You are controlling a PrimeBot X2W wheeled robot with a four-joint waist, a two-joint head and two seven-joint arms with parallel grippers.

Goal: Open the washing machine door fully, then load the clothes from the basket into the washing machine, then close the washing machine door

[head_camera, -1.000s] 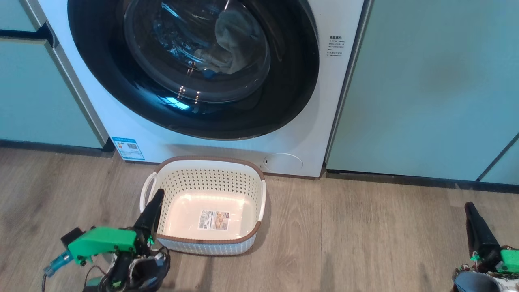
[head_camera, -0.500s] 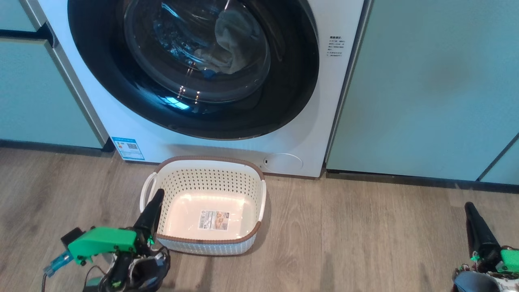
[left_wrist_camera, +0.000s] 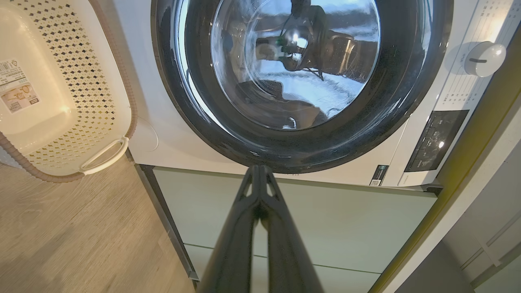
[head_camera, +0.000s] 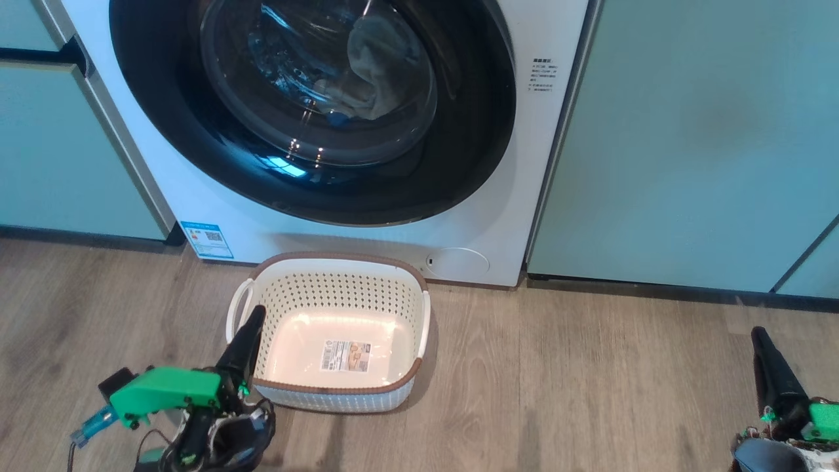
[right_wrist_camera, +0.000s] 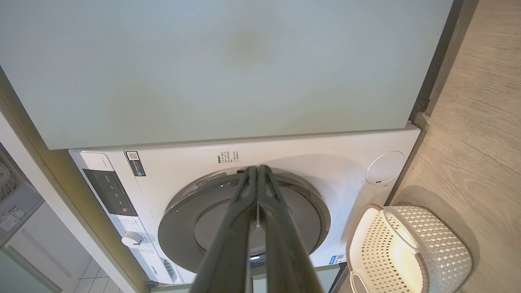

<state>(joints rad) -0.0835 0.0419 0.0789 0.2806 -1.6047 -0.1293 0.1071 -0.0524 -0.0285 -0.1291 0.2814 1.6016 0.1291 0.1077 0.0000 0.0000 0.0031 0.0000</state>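
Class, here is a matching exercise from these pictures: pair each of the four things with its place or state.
1 door
2 basket
3 clothes
4 left gripper

A empty, on the floor
B inside the washing machine
C fingers pressed together
D closed

Pairs: 1-D, 2-A, 3-B, 4-C

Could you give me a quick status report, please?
Left gripper shut, right gripper shut, both empty. Washing machine door closed, clothes behind its glass, basket empty. Nothing blocking the door.
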